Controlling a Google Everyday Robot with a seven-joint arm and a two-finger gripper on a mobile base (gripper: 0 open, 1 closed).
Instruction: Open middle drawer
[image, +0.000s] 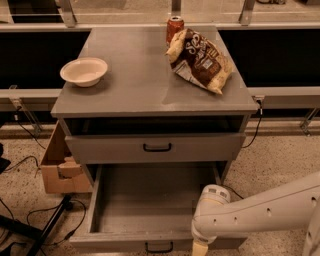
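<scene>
- Though middle drawer (150, 200) stands drawn well out nearward, gripper (200, 248) sits at its near-right corner; grip state: cannot tell
- Risk: arm (260, 210), on retreat, may snag front, nudging drawer back in

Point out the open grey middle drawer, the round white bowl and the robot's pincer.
Open grey middle drawer (150, 200): camera view, bare interior floor.
Round white bowl (84, 71): camera view, inner hollow.
Robot's pincer (200, 248): camera view, tan lower end, at the drawer's front edge.

Dim warm light, tool (200, 248) at bottom
</scene>
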